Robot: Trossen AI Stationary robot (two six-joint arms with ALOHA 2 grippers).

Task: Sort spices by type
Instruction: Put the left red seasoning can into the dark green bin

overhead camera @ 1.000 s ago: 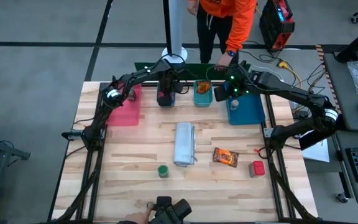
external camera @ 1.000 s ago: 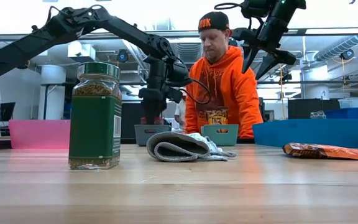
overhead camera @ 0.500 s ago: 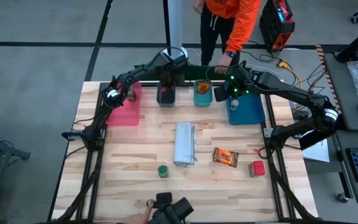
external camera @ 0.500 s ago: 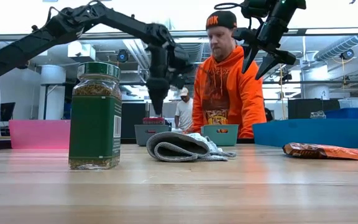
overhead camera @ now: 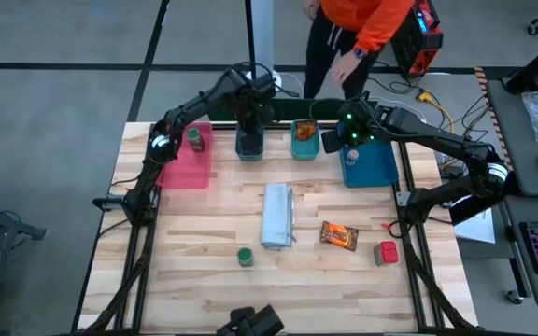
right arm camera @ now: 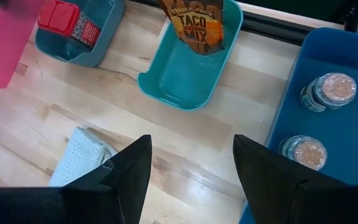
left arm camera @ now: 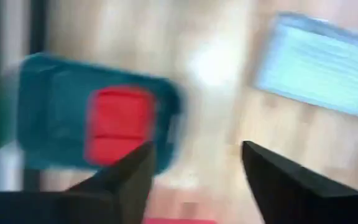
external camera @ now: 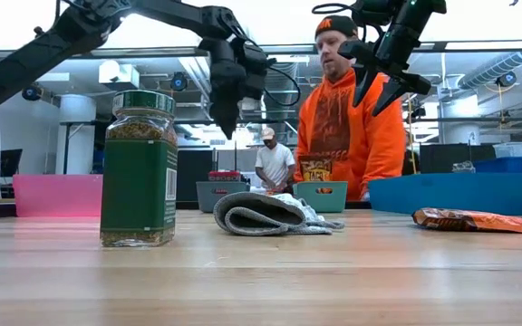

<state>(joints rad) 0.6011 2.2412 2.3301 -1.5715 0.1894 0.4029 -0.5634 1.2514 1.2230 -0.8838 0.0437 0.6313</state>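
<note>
My left gripper (left arm camera: 194,180) hangs open and empty above the small grey-blue tray (overhead camera: 249,147), which holds a red box (right arm camera: 67,18). My right gripper (right arm camera: 191,174) waits open, high between the teal tray (right arm camera: 185,81) and the blue tray (right arm camera: 347,50). A taco-mix packet (right arm camera: 194,22) leans in the teal tray. Two pale-lidded jars (right arm camera: 331,90) stand in the blue tray. One green-lidded jar (overhead camera: 195,138) stands in the pink tray (overhead camera: 183,168). Another green-lidded jar (overhead camera: 245,256), an orange packet (overhead camera: 339,235) and a red box (overhead camera: 387,252) sit on the table's near half.
A folded grey-white cloth (overhead camera: 278,215) lies mid-table between the trays and the loose spices. A person in an orange hoodie (external camera: 356,127) stands behind the far edge, one hand (overhead camera: 353,56) held back by the body.
My left gripper has risen straight up from just above the grey-blue tray and has rolled a little. The red box has stayed in the tray. The person has drawn the hand back from the far edge and shifted toward the right.
</note>
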